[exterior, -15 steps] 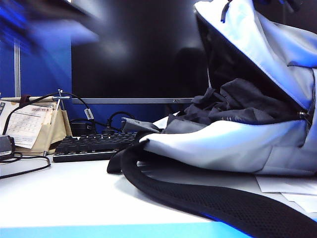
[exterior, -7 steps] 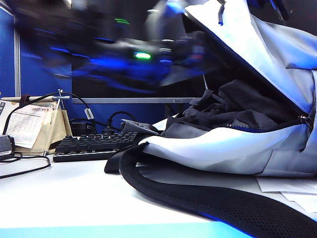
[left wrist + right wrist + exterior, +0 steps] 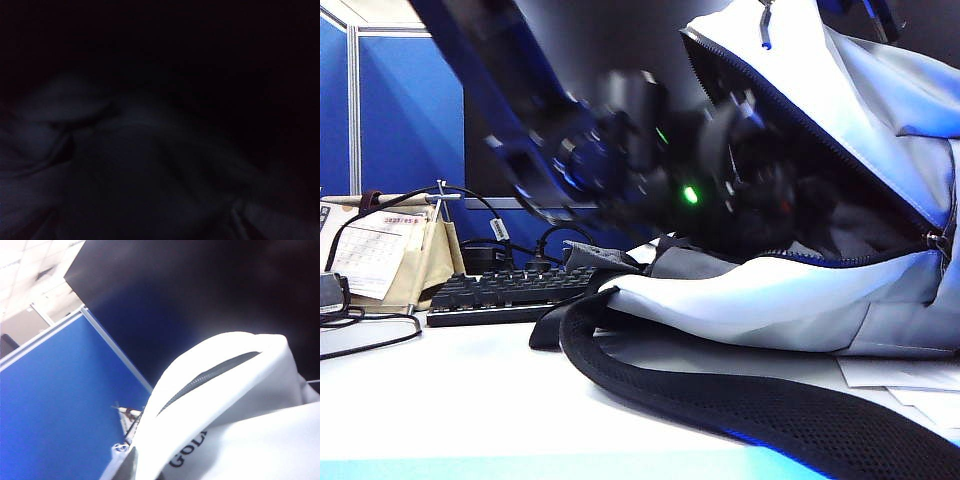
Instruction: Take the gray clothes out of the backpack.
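backpack mouth: blocked by left arm | table front: free

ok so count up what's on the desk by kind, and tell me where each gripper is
Backpack: 1
Gray clothes: 1 bundle
Keyboard: 1
Calendar: 1
Total: 4

Left gripper: reaching into the backpack's open mouth; too blurred to see the jaws.
Right gripper: out of view, shut, up by the backpack's raised flap.

My target: pale silver backpack on its side, flap up, zip open; dark gray clothes bunched inside.
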Controlling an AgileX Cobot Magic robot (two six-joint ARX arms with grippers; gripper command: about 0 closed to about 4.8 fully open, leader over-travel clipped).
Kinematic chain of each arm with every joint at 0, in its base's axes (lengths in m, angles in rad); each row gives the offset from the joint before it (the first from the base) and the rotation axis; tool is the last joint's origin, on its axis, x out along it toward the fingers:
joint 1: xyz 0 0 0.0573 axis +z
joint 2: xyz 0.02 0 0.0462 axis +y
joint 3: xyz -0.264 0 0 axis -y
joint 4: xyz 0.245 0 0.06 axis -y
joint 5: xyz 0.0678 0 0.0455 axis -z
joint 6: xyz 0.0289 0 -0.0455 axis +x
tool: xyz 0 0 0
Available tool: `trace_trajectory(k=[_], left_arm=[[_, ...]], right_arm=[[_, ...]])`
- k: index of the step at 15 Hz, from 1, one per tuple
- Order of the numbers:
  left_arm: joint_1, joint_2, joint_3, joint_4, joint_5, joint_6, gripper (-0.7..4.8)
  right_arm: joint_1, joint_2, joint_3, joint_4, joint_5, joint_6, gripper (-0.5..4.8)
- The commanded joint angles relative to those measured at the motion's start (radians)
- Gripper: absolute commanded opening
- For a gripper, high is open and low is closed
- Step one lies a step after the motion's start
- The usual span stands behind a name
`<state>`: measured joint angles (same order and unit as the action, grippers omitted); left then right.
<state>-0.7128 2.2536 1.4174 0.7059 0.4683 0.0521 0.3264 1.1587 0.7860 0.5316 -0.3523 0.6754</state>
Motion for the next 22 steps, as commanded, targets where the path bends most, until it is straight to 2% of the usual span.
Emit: trace_trajectory(k=[1, 4, 8, 12, 14, 15, 18, 19, 20, 21, 22], left_arm=[[-0.014, 0.042, 0.091, -0.228, -0.040, 0.077, -0.05], [-0.007, -0.034, 0.089, -0.449, -0.309, 0.121, -0.05], [0.129, -0.279, 0.084, -0.718, -0.290, 0.158, -0.05], [0.241, -0.638, 0.084, -0.936, -0.454, 0.253, -0.05], [0.293, -0.798, 0.084, -1.031, -0.634, 0.287, -0.05], [0.329, -0.861, 0.084, -1.087, -0.708, 0.307, -0.05], [0.465, -0.968, 0.083, -1.250, -0.766, 0.307, -0.05], [0.508, -0.975, 0.083, -1.291, -0.811, 0.307, -0.05], [0.534, -0.978, 0.083, -1.334, -0.792, 0.306, -0.04], [0.545, -0.977, 0.083, -1.367, -0.773, 0.307, 0.14], [0.549, -0.974, 0.083, -1.378, -0.752, 0.307, 1.16]], right_arm=[[0.007, -0.018, 0.017, 0.124, -0.032, 0.013, -0.05], [-0.013, -0.018, 0.017, 0.132, -0.031, 0.013, -0.05], [-0.103, -0.019, 0.017, 0.179, -0.024, 0.012, -0.05], [-0.178, -0.017, 0.017, 0.132, -0.005, -0.012, -0.05], [-0.177, -0.017, 0.016, 0.046, -0.003, -0.084, -0.05], [-0.172, -0.017, 0.016, -0.004, -0.024, -0.082, -0.05], [-0.112, -0.016, 0.016, -0.110, -0.076, -0.085, -0.04], [-0.085, -0.016, 0.016, -0.106, -0.076, -0.085, 0.14], [-0.075, -0.017, 0.016, -0.090, -0.073, -0.082, 1.44], [-0.075, -0.017, 0.016, -0.055, -0.070, -0.071, 3.42], [-0.075, -0.018, 0.016, -0.021, -0.072, -0.055, 4.16]])
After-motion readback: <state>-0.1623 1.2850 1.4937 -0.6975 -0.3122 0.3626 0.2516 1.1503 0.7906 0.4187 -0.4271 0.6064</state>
